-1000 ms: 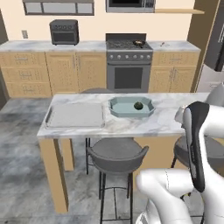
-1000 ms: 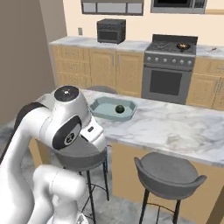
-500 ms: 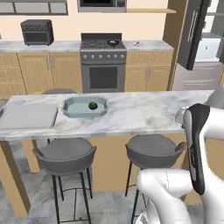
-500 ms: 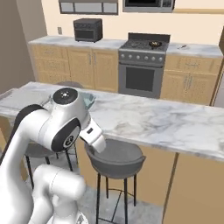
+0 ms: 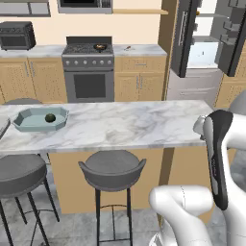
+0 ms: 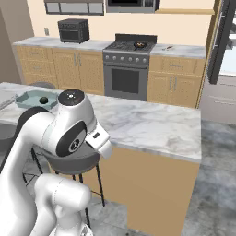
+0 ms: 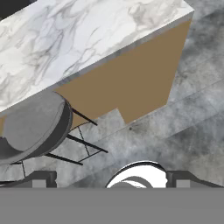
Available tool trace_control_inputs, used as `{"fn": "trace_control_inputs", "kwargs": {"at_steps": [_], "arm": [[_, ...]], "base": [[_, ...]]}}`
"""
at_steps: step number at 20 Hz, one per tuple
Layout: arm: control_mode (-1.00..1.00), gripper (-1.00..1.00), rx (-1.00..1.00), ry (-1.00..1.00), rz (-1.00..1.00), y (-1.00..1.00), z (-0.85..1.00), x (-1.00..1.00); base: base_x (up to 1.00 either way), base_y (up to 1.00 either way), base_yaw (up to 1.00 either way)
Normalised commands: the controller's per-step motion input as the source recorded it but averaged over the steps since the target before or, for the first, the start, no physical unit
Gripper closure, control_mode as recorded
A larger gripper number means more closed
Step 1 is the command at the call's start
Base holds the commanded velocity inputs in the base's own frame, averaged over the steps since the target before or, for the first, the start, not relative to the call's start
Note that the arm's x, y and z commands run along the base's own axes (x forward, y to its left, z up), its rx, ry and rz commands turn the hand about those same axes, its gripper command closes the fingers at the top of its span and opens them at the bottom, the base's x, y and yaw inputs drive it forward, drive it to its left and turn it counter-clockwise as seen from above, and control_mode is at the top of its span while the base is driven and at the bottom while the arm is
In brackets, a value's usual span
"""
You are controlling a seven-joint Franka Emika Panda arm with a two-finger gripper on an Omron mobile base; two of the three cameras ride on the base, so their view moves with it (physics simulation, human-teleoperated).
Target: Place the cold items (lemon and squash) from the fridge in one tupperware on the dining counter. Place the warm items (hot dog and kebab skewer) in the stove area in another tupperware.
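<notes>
Left base view: a marble desk [image 5: 125,127] is shown across the middle, with two grey stools [image 5: 113,168] tucked beneath its near edge. A teal tupperware [image 5: 39,119] is seen resting on the desk toward its left end, and one dark round item [image 5: 50,117] lies inside it. Whether that item is the squash cannot be determined at this size. A stove [image 5: 88,69] with a pan [image 5: 100,47] on a burner is located against the back wall, between wooden cabinets. A fridge [image 5: 206,45] is positioned at the upper right, with its doors swung open.

Right base view: the same tupperware [image 6: 36,99] is seen at the far left, on the desk [image 6: 152,126].

Hand view: the hand [image 7: 111,178] is directed downward over the grey floor [image 7: 175,131], with its fingers [image 7: 43,178] spread wide and nothing between them. The desk corner [image 7: 87,35] and one stool [image 7: 33,127] are visible above the fingers.
</notes>
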Motion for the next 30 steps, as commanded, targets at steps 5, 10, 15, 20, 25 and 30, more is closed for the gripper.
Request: {"fn": "trace_control_inputs", "kwargs": {"at_steps": [5, 10, 15, 20, 25, 30], "arm": [[1.00, -1.00, 0.00, 0.00, 0.00, 0.00, 0.00, 0.00], [1.00, -1.00, 0.00, 0.00, 0.00, 0.00, 0.00, 0.00], [1.00, -1.00, 0.00, 0.00, 0.00, 0.00, 0.00, 0.00], [1.00, -1.00, 0.00, 0.00, 0.00, 0.00, 0.00, 0.00], [1.00, -1.00, 0.00, 0.00, 0.00, 0.00, 0.00, 0.00], [1.00, -1.00, 0.00, 0.00, 0.00, 0.00, 0.00, 0.00]], "base": [[0.26, -1.00, 0.00], [0.42, -1.00, 0.00], [0.55, -1.00, 0.00], [0.58, -1.00, 0.00], [0.49, -1.00, 0.00], [0.44, -1.00, 0.00]]}}
